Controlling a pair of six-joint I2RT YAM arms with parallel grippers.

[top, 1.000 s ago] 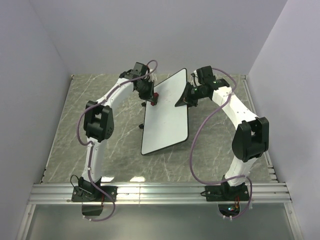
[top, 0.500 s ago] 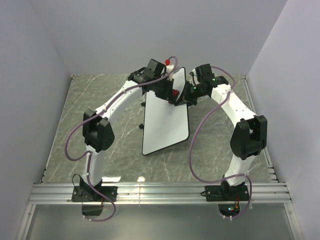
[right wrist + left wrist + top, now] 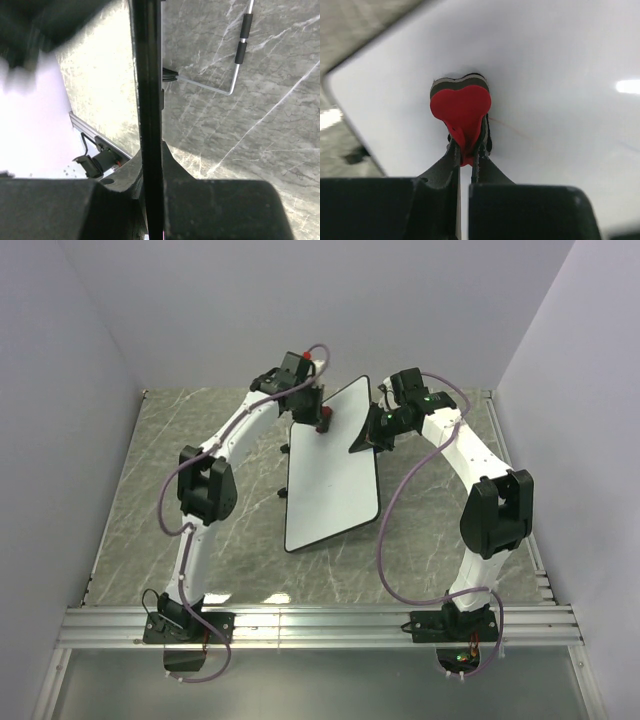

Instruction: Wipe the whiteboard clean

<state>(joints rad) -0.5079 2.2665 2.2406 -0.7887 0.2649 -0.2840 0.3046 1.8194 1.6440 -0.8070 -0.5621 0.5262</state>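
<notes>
Whiteboard (image 3: 330, 480) sits mid-worktop (image 3: 130, 530), near end down, far end tilted up. Right hand (image 3: 149, 167) is clamped on its black rim at the far right edge. Left hand (image 3: 466, 147) is gripping the red eraser (image 3: 461, 102), with the pad pressed against the board face near the far left corner. A faint reddish stroke (image 3: 512, 129) lies just right of the eraser.

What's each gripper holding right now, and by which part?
The left gripper pinches the red eraser by its narrow lower tip. The right gripper clamps the whiteboard by its black rim, on the right edge near the far corner.
</notes>
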